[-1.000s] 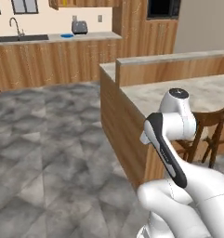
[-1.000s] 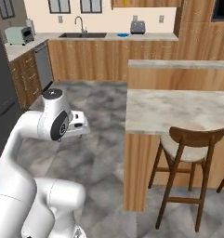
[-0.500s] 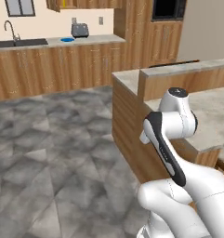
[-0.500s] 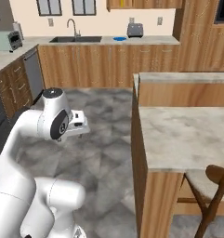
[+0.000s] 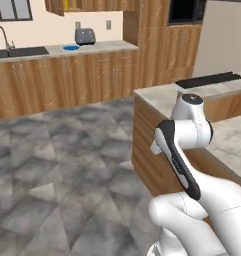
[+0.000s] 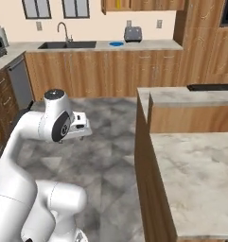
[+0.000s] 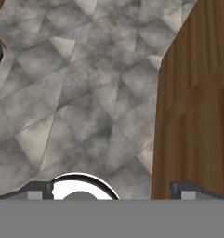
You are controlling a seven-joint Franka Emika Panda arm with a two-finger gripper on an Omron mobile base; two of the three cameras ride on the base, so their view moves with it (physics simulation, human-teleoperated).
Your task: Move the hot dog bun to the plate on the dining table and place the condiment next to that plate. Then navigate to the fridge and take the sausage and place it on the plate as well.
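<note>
Two-finger pincer (image 7: 111, 190) spread wide, empty — grey stone floor (image 7: 76, 93) beneath, wood-panelled dining table base (image 7: 197, 116) beside. Bun likely soft, light — grip mid-length, gently.

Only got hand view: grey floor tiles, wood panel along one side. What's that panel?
Observer: It's the wood-panelled side of the dining table. The right base view shows its marbled top just beside the arm.
Operator: What's ahead across the floor?
Observer: A long wooden counter along the far wall, with a blue plate lying on it next to a toaster.
</note>
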